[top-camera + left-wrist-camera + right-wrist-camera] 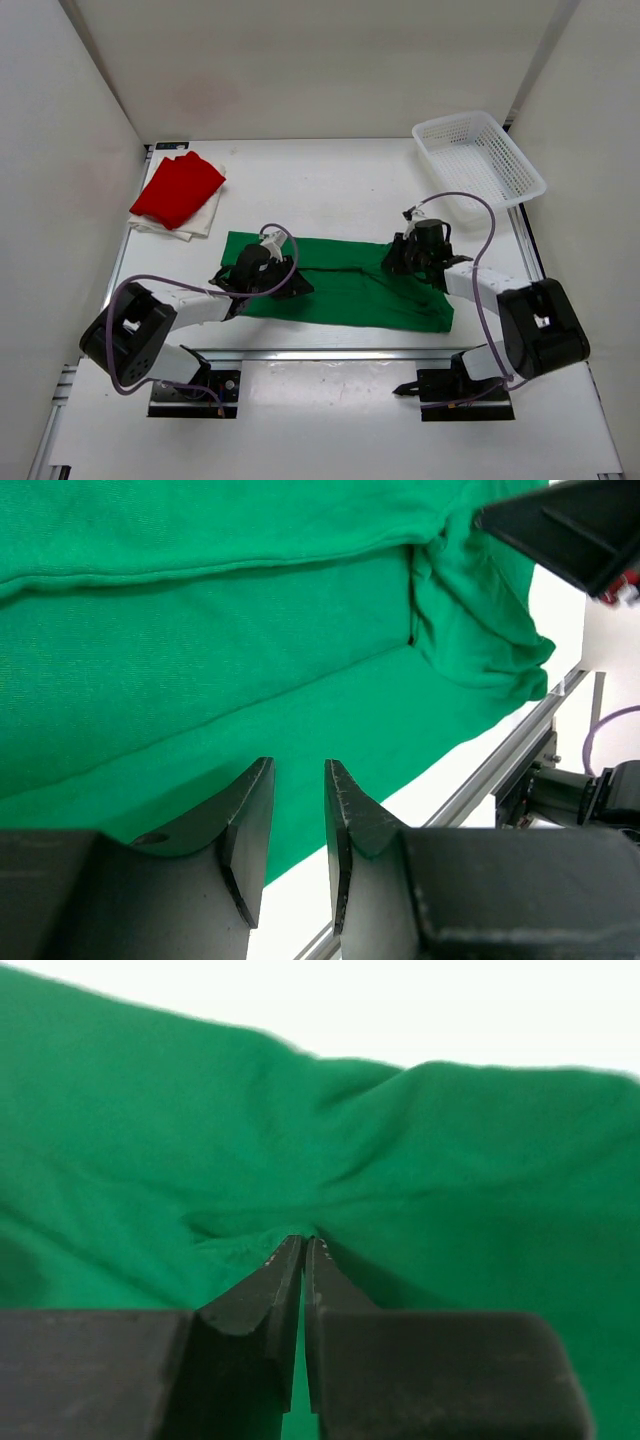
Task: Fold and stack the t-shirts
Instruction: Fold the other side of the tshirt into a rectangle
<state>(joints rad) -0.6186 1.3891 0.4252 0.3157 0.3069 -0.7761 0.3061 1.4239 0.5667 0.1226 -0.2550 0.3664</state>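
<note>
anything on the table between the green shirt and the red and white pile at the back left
Nothing visible: the table between the green t-shirt and the red t-shirt on the white t-shirt is bare. Only the left gripper hangs over the green shirt's left part, on the pile's side.

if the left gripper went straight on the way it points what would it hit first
The green t-shirt: the left gripper points at its cloth, nothing in between, though how close is unclear.
</note>
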